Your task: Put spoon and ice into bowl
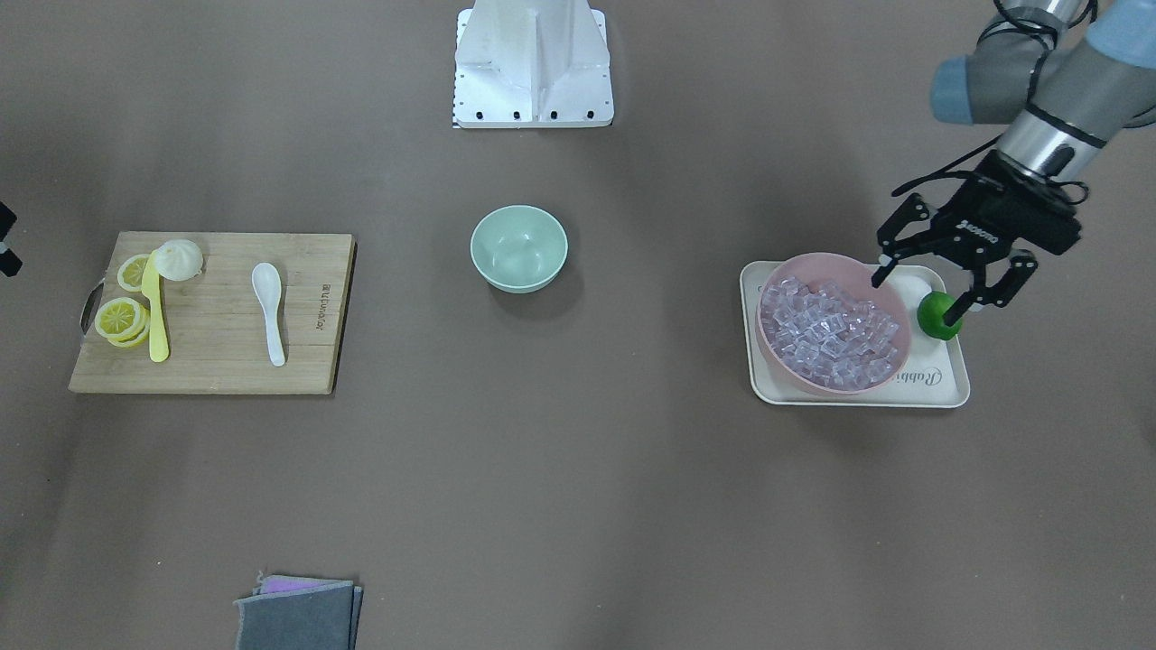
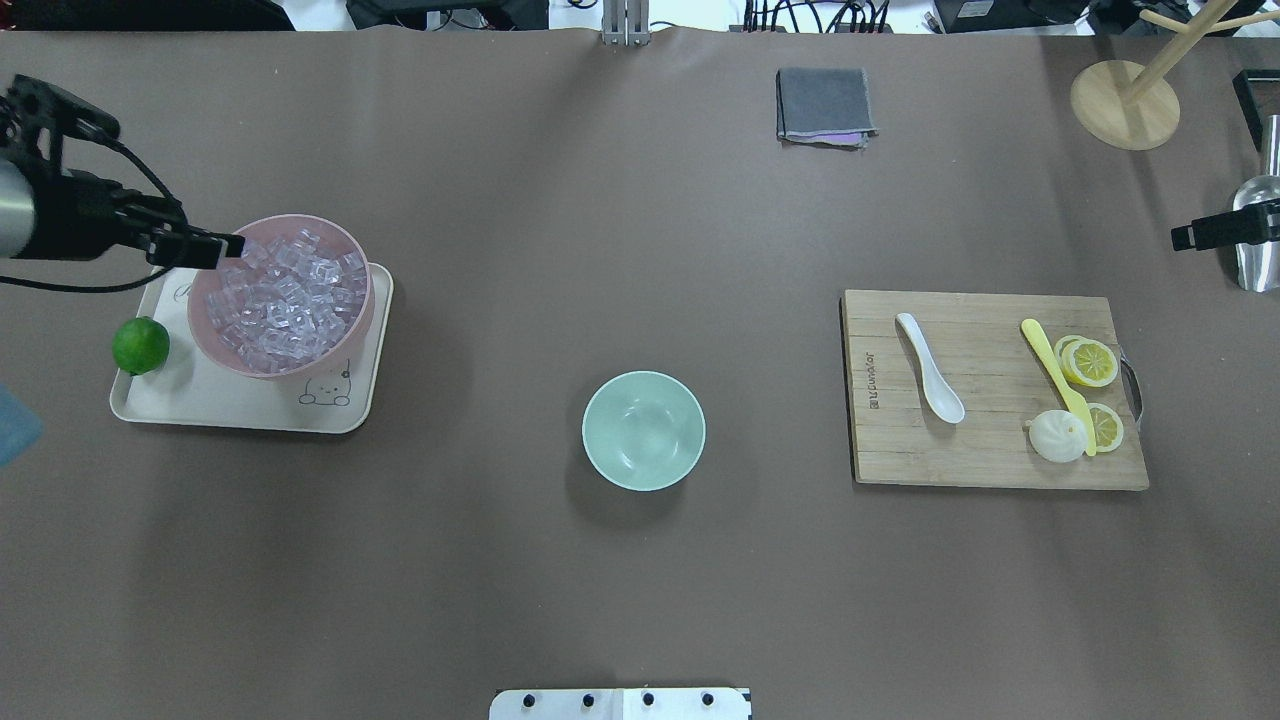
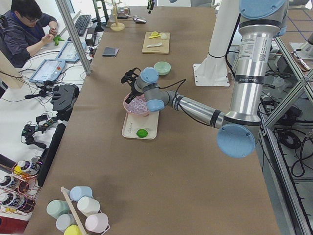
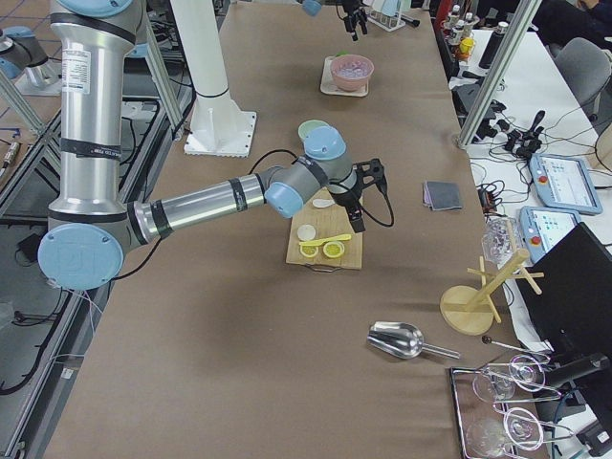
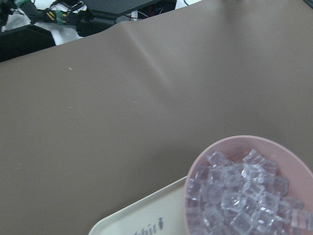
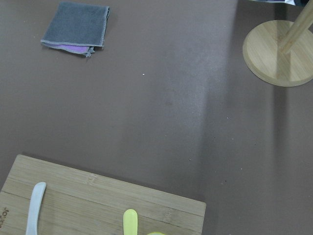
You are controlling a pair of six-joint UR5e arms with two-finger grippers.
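Observation:
The white spoon (image 1: 268,307) lies on the wooden cutting board (image 1: 217,361), scoop towards the robot; it also shows in the overhead view (image 2: 930,368). The mint-green bowl (image 1: 518,248) stands empty mid-table (image 2: 643,430). Many clear ice cubes (image 1: 831,329) fill a pink bowl (image 1: 813,262) on a cream tray (image 1: 939,384). My left gripper (image 1: 917,296) is open and empty, hovering above the pink bowl's rim and a lime (image 1: 930,320). My right gripper (image 2: 1190,237) sits at the table's edge, beyond the board; it is open.
On the board lie a yellow knife (image 1: 155,316), lemon slices (image 1: 119,318) and a white bun (image 1: 181,259). A folded grey cloth (image 2: 824,105) lies at the far side. A wooden stand (image 2: 1125,105) and metal scoop (image 2: 1255,240) are at the far right.

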